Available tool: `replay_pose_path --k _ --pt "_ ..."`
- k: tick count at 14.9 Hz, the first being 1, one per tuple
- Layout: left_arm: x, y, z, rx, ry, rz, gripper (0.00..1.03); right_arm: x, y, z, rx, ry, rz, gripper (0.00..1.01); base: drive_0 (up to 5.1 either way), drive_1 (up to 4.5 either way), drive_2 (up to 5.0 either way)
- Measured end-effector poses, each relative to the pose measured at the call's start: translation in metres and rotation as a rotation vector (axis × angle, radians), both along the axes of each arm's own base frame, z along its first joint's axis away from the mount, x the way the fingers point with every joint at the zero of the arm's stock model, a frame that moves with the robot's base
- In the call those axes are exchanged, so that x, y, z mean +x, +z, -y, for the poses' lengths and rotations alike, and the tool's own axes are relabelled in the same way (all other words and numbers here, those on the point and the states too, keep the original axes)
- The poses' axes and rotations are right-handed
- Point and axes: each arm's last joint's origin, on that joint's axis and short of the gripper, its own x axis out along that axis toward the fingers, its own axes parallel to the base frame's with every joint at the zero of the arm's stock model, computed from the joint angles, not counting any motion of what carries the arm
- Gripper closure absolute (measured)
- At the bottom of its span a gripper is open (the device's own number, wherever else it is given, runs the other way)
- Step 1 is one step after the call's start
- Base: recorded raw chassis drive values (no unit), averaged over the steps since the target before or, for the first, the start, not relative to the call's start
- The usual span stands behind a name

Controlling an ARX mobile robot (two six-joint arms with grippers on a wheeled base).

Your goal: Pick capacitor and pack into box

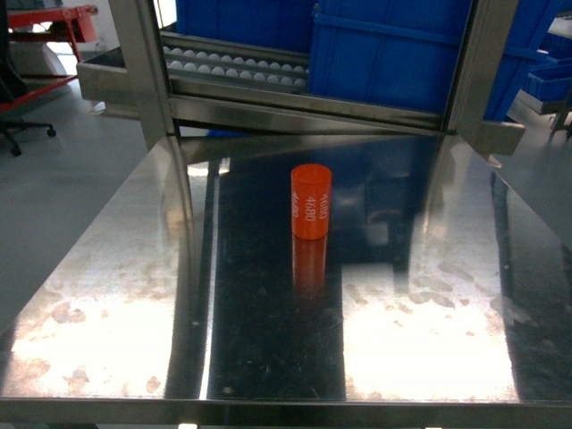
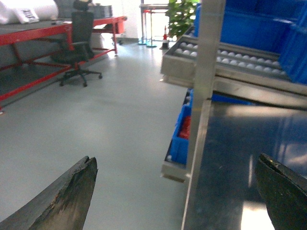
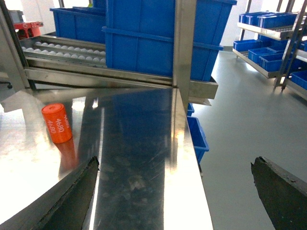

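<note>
Standing upright on the steel table (image 1: 107, 295): orange capacitor (image 1: 310, 202), ahead and right of the left gripper (image 2: 175, 191), ahead and left of the right gripper (image 3: 175, 191). Both spread wide, empty. Likely rigid, light, smooth-walled; grasp mid-barrel across the curved sides. Box unseen.

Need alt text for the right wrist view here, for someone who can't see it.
An orange capacitor marked 4680 stands upright on a shiny steel table, apart from the open right gripper, whose dark fingertips frame the lower corners. Behind the table, blue bins sit on a roller rack.
</note>
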Motion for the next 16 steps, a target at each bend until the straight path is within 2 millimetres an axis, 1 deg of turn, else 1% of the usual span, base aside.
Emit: replay_pose_path --k 1,2,3,4,6,7,8,9,12,13,16 --pt "0.028 0.011 0.007 -0.015 -0.061 0.025 0.05 0.000 0.000 0.000 0.000 0.000 0.001 0.03 0.0 0.00 0.0" --pt "0.058 0.016 0.019 -0.020 -0.131 0.021 0.05 0.000 0.000 0.000 0.000 0.000 0.001 0.03 0.0 0.00 0.0" --pt "0.087 0.015 0.032 -0.021 -0.185 -0.012 0.05 0.000 0.000 0.000 0.000 0.000 0.000 0.03 0.0 0.00 0.0" --pt "0.113 0.007 0.048 -0.016 -0.233 -0.070 0.05 0.000 0.000 0.000 0.000 0.000 0.001 0.03 0.0 0.00 0.0" --pt "0.153 -0.006 0.083 -0.012 -0.317 -0.135 0.05 0.000 0.000 0.000 0.000 0.000 0.000 0.03 0.0 0.00 0.0" --pt "0.166 -0.011 0.099 -0.021 -0.350 -0.150 0.05 0.000 0.000 0.000 0.000 0.000 0.000 0.03 0.0 0.00 0.0" --pt "0.174 -0.016 0.115 -0.020 -0.386 -0.166 0.05 0.000 0.000 0.000 0.000 0.000 0.000 0.03 0.0 0.00 0.0" --pt "0.177 -0.017 0.121 -0.018 -0.402 -0.169 0.05 0.000 0.000 0.000 0.000 0.000 0.000 0.03 0.0 0.00 0.0" --pt "0.193 -0.032 0.156 -0.005 -0.485 -0.198 0.05 0.000 0.000 0.000 0.000 0.000 0.000 0.03 0.0 0.00 0.0" --pt "0.197 -0.038 0.164 -0.001 -0.500 -0.213 0.05 0.000 0.000 0.000 0.000 0.000 0.000 0.03 0.0 0.00 0.0" --pt "0.214 -0.052 0.177 0.004 -0.527 -0.243 0.05 0.000 0.000 0.000 0.000 0.000 0.000 0.03 0.0 0.00 0.0"
